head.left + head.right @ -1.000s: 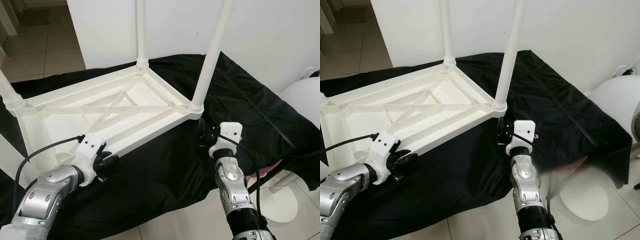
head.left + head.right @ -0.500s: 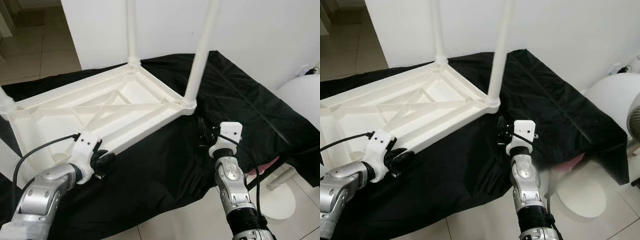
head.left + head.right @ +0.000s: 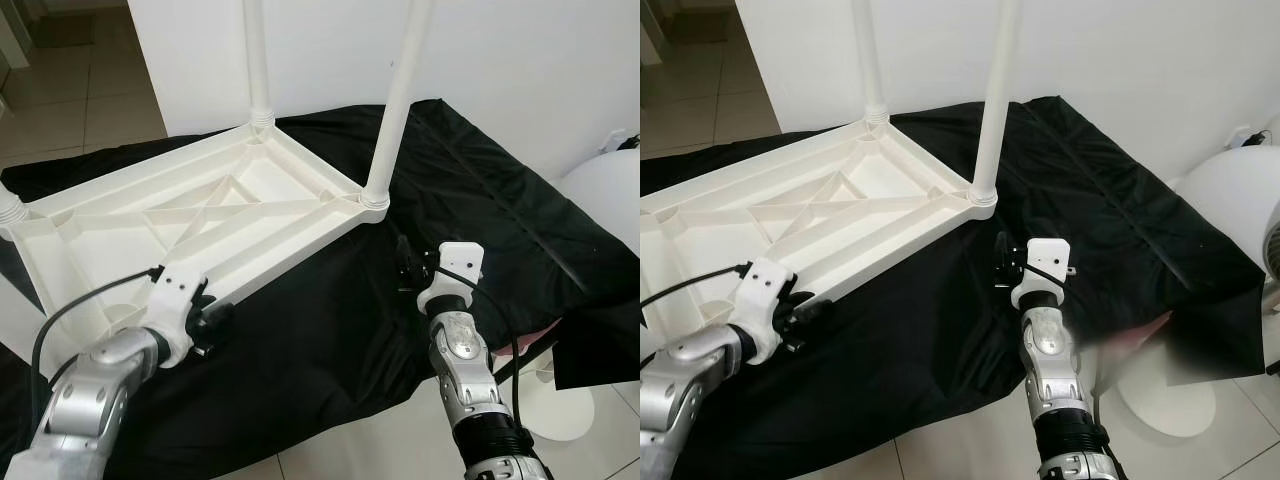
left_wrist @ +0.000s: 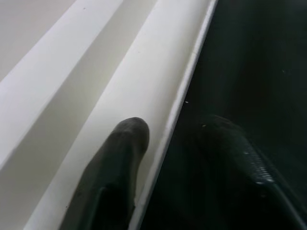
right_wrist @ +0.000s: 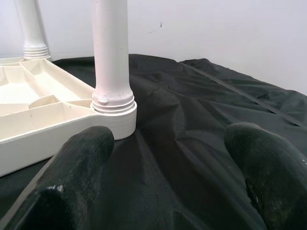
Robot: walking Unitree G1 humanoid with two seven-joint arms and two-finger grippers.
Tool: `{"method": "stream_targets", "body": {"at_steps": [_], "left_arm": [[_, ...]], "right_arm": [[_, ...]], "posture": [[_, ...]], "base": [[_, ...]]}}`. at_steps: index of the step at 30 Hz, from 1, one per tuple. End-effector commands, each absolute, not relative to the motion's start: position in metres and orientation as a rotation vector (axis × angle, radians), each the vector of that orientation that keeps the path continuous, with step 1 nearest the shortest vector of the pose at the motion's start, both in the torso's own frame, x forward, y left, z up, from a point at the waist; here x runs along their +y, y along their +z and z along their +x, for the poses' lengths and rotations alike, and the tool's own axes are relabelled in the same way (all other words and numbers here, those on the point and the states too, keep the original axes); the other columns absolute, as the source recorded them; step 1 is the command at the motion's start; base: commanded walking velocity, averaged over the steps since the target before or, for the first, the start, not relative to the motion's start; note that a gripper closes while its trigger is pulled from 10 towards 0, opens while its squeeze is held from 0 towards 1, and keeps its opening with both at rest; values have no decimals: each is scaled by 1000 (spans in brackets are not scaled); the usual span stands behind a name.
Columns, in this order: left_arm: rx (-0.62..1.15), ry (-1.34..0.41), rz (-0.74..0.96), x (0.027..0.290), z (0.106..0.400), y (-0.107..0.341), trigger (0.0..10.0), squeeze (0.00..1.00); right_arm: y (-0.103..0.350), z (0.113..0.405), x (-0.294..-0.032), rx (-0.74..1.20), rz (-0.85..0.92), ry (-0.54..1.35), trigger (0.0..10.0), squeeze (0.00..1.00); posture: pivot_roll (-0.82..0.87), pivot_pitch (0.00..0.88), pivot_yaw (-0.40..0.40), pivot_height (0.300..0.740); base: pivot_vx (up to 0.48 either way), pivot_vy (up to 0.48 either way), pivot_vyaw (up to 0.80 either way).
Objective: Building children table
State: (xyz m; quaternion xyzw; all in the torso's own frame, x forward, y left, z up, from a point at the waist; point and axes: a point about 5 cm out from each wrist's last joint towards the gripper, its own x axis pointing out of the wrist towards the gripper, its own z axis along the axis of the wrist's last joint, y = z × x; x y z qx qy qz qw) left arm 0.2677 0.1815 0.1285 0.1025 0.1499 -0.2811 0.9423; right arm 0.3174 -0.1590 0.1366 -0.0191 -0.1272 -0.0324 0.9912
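The white children's table [image 3: 200, 215] lies upside down on a black cloth [image 3: 480, 210], legs [image 3: 392, 105] pointing up. The left gripper [image 3: 208, 322] straddles its near rim with parted fingers [image 4: 120, 158], one on the plastic, one on cloth. The right gripper [image 3: 408, 270] hovers near the corner leg, fingers spread wide and empty.

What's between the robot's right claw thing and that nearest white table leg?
Only bare black cloth. The right wrist view shows the right tool open, short of the leg, nothing lying between.

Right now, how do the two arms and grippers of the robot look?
Both arms are silver metal segments ending in white plastic wrist blocks. A black cable loops along each. The left gripper and right gripper have long black fingers with rounded tips.
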Motion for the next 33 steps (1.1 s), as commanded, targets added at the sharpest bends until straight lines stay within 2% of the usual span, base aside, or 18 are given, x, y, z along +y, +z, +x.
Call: {"method": "stream_targets", "body": {"at_steps": [1,2,3,10,12,19,21,26,29,33], "left_arm": [[308,-657,225,173,263,127,10000,1000],[265,-693,290,171,259,130,10000,0],[218,-720,341,169,255,133,10000,0],[139,-807,300,166,245,143,10000,0],[-49,-808,216,173,222,169,10000,0],[-57,-824,228,181,206,173,10000,0],[-90,-755,280,196,195,178,10000,0],[-116,-728,269,216,181,188,10000,0],[-68,-707,242,239,167,190,10000,0],[-42,-669,289,252,160,189,10000,0]], "right_arm": [[135,316,-160,-255,-42,-70,10000,0],[135,316,-159,-255,-41,-70,10000,0],[135,317,-159,-255,-41,-70,10000,0],[134,317,-159,-255,-38,-71,10000,0],[133,317,-156,-250,-32,-68,10000,0],[131,318,-153,-244,-25,-61,10000,0],[130,321,-148,-239,-19,-42,10000,0],[132,327,-144,-240,-14,-21,10000,0],[133,330,-141,-239,-11,-9,10000,0],[133,331,-139,-240,-11,-3,10000,0]], "posture": [[-9,73,5,740],[-9,73,5,740],[-9,73,5,740],[-3,74,7,740],[17,78,9,740],[39,77,1,740],[58,77,-10,740],[62,77,-13,740],[97,73,-30,740],[109,74,-35,740]], "base": [[0,0,0],[0,0,0],[0,0,0],[0,0,0],[0,0,0],[0,0,0],[0,0,0],[0,0,0],[0,0,0],[0,0,0]]}}
